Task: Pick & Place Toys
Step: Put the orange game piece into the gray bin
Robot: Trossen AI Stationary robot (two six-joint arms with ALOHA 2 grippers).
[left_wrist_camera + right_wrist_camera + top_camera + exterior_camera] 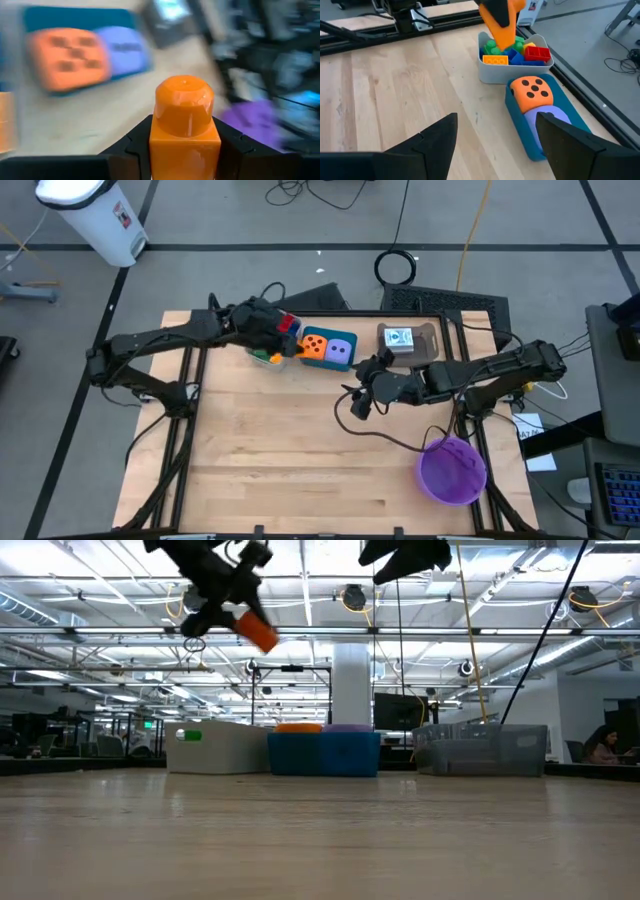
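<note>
My left gripper (283,338) is shut on an orange brick (184,131) and holds it in the air over a grey tray (504,73) of coloured bricks at the table's far side. The brick also shows in the low view (258,632) and in the right wrist view (501,22). Right of the grey tray, a teal tray (525,136) holds an orange die (532,92) and a purple die (556,118). My right gripper (360,398) hovers open over the table's middle right, with nothing between its fingers (436,141). My left gripper pinches the orange brick's square body by two opposite sides (156,150) between its two fingers (131,146). The round stud end (184,102) points away from the gripper. The brick is lifted clear and hangs tilted above the grey tray.
A brown tray (432,338) with a white card (400,338) stands at the far right. A round purple bowl (452,470) sits at the near right edge. Bare wood lies over the table's near and left parts (270,450).
</note>
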